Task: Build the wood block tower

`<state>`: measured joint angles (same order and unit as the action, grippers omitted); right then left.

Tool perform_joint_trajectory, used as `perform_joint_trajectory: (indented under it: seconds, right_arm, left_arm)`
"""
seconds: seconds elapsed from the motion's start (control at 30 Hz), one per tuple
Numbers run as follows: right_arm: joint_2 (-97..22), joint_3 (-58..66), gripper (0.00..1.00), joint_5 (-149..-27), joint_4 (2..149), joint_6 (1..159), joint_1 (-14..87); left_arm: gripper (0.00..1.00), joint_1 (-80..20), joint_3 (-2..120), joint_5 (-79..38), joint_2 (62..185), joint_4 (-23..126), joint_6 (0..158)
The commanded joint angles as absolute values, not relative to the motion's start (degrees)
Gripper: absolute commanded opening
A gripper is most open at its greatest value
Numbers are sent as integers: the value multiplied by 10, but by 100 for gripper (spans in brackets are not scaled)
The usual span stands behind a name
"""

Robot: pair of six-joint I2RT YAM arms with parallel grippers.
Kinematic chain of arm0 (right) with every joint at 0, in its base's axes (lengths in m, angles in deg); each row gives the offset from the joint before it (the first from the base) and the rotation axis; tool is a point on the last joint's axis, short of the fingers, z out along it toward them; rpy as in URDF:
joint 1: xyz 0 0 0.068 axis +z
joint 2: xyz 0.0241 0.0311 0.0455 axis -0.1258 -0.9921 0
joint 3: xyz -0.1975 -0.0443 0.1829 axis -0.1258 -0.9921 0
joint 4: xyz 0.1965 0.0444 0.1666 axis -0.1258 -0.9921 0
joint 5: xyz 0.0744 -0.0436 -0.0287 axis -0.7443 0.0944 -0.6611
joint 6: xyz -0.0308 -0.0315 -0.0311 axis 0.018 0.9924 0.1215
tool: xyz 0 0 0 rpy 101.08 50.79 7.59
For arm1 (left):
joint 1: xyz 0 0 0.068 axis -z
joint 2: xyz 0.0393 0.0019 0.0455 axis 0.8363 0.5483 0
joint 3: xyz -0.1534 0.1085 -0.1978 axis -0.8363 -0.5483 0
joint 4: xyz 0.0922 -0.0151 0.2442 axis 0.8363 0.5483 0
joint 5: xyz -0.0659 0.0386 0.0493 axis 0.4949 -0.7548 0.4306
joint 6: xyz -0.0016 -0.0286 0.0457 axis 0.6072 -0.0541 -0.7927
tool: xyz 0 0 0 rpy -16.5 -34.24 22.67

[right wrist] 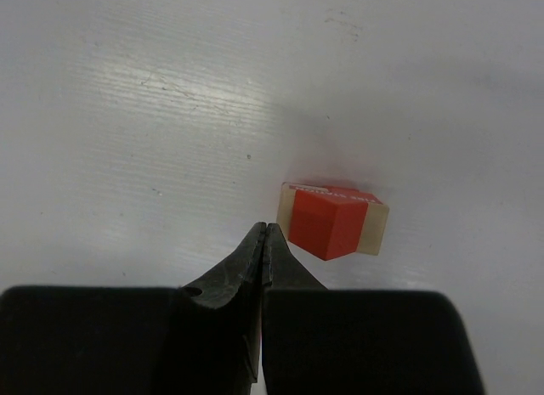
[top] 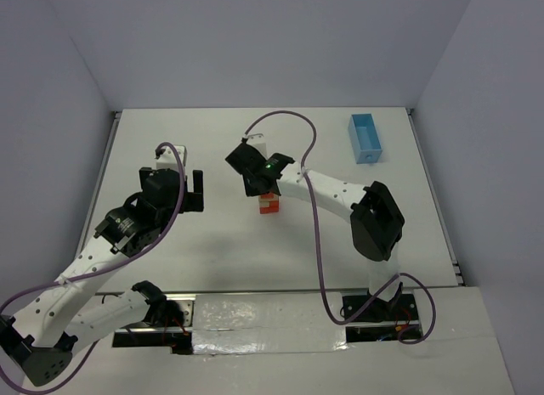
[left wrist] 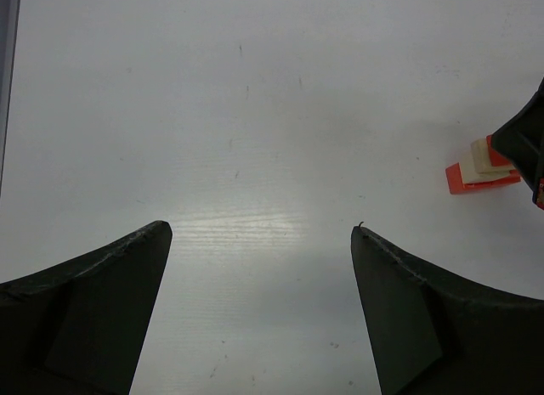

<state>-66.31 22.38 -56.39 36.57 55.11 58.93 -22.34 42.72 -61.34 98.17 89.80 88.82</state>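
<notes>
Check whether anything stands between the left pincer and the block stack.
Nothing visible does: only bare table lies between the open left pincer and the block stack. The shut right pincer hangs close by the stack and might crowd an approach.

**Wood block tower: small stack standing mid-desk**

The wood block tower [top: 269, 205] stands upright near the middle of the desk [top: 221, 259], a short stack of red-orange and pale tan pieces. In the left wrist view a flat red-orange base block [left wrist: 460, 179] lies on the desk. A pale tan block [left wrist: 476, 170] sits on it, set back from the base's near edge, and the layers above are partly hidden. From the right wrist view the top piece is a red cube [right wrist: 327, 221], turned corner-on and askew to the tan layer [right wrist: 375, 229] beneath — the tan ends show on either side of it.
</notes>
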Motion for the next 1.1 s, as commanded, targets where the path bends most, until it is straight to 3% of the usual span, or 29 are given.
perform_joint_trajectory:
  seconds: [0.0, 1.07]
  right_arm:
    - [-666, 250, 0, -562, 352, 555, 585]
    - [-664, 218, 0, -571, 345, 565, 564]
  left_arm:
    - [100, -226, 425, -612, 972, 888, 879]
    - [100, -226, 425, -607, 974, 888, 879]
